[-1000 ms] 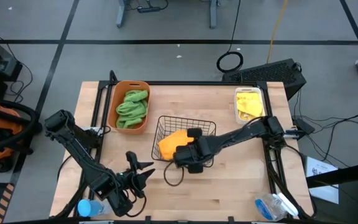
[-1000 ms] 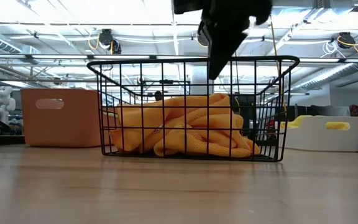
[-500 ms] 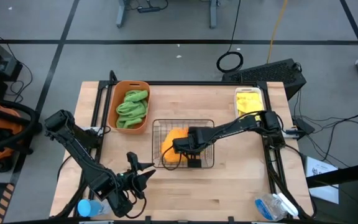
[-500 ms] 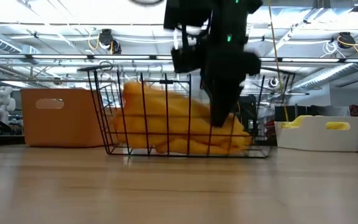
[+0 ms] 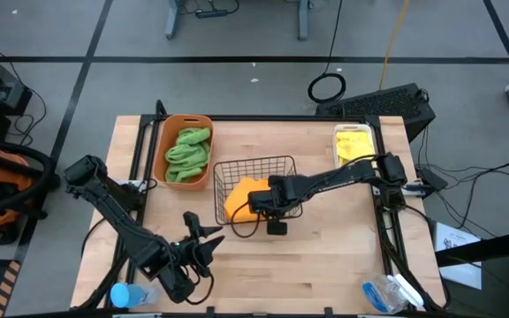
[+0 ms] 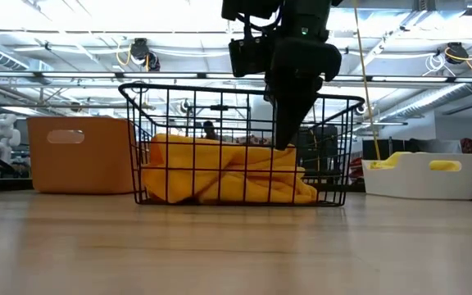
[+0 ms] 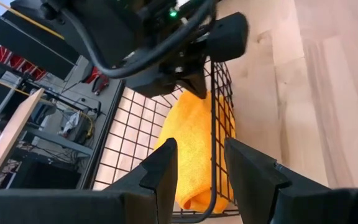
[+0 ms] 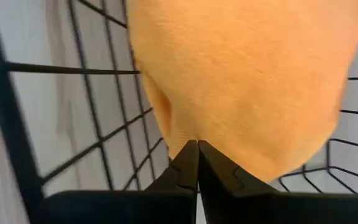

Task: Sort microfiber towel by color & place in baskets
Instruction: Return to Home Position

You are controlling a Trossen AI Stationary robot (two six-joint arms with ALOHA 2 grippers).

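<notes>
Low view, crumpled orange towel (image 6: pixel 228 176) heaped in black wire basket (image 6: pixel 195 86)

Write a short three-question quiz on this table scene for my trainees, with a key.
1. True or false: the orange towel lies in the black wire basket.
2. Which container holds the green towels? A. orange tub B. white bin C. black wire basket
3. Fill in: the right gripper, at the basket, is shut; the left gripper is ____.
Key: 1 true; 2 A; 3 open.
</notes>
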